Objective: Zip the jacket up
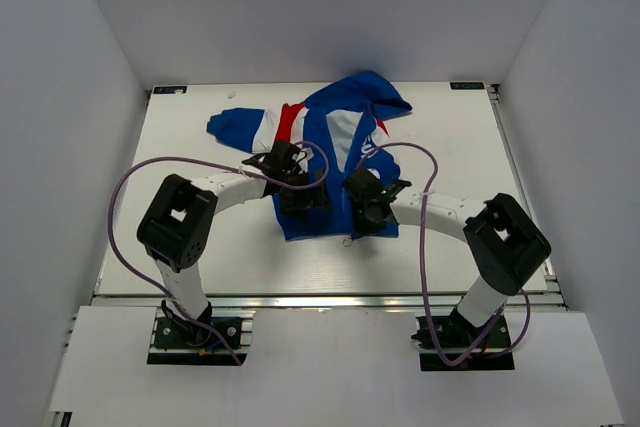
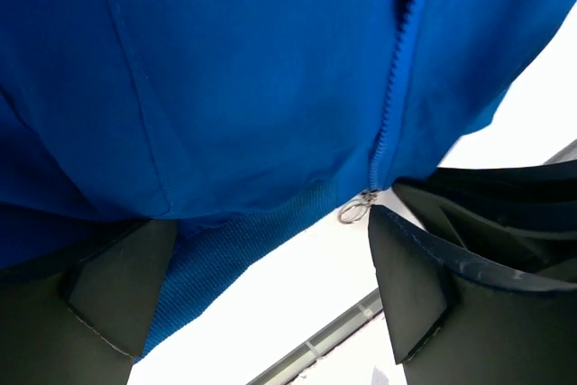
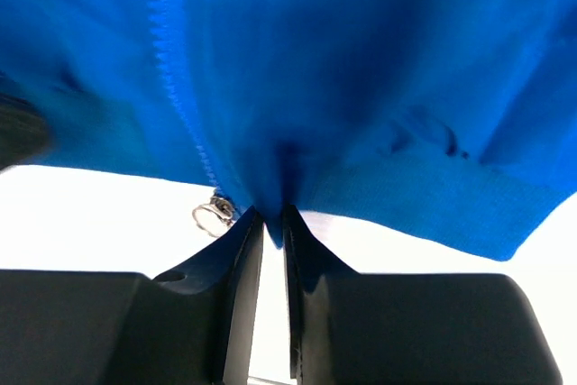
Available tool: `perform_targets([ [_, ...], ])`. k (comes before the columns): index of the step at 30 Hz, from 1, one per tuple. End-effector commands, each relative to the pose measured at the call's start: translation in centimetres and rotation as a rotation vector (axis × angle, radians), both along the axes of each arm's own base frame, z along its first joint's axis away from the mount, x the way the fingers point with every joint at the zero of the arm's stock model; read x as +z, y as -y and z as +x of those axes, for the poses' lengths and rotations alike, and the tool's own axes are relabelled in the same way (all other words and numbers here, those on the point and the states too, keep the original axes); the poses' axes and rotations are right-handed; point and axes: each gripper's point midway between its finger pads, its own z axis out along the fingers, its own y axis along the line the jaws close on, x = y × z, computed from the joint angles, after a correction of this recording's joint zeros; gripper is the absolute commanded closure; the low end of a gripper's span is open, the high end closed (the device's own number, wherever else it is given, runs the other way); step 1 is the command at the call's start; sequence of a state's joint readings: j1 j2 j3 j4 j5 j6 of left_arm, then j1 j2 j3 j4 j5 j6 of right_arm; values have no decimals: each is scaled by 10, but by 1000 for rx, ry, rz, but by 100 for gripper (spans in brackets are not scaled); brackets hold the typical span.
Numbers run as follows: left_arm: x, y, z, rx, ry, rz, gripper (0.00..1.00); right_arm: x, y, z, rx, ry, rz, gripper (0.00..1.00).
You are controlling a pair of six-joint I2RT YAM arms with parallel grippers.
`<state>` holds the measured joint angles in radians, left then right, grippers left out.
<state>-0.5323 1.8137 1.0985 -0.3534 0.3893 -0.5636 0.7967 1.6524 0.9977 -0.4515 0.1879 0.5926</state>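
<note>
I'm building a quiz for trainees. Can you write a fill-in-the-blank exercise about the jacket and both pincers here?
1. The left pincer stands wide ____ above the hem of the jacket.
2. The right pincer pinches ____ fabric beside the zipper.
3. The zipper's metal ring lies on the ____ table.
Missing words: open; blue; white.

You won't find any text here that you can read. The small dark tag (image 1: 170, 89) at the far left corner of the table (image 1: 470, 137) and its twin (image 1: 466, 85) at the far right corner are too small to make out. The jacket (image 1: 340, 127) shows you no legible lettering in any view.
</note>
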Motion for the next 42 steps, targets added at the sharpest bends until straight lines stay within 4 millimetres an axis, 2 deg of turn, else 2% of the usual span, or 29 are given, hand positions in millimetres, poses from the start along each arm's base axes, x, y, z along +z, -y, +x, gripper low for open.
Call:
perform_targets([
  [1,-36,-40,0,74,-38,225,2,-1,21,-4,-22,-1,-32,80],
  [7,-44,-64,5,129,-49,297,2,-14,44,-23,-16,-39,-79,80],
  [10,-42,-68,5,133,-43,309,2,-11,41,-23,21,-34,-64,80],
  [12,-40,-66,4,128,-40,297,2,-4,26,-21,85,-24,2,78],
  [14,-37,-62,4,122,-35,273,2,13,7,-15,134,17,98,70],
  [15,-36,-59,3,114,-39,256,2,20,-3,-17,169,14,149,65],
  [16,-36,-59,1,111,-39,248,2,29,-12,-18,191,22,195,54],
  [17,-36,-58,1,111,-39,242,2,38,-20,-13,197,45,227,51],
  [21,-36,-56,1,106,-37,232,2,56,-35,2,177,94,275,40],
  [28,-36,-56,-3,100,-39,219,2,44,-55,12,156,58,240,36],
  [31,-35,-56,-3,98,-33,219,2,34,-49,21,102,55,180,38],
  [34,-33,-57,-3,99,-25,217,2,28,-48,18,91,24,158,42],
  [42,-31,-54,-3,94,-23,204,2,15,-37,6,59,-20,115,42],
])
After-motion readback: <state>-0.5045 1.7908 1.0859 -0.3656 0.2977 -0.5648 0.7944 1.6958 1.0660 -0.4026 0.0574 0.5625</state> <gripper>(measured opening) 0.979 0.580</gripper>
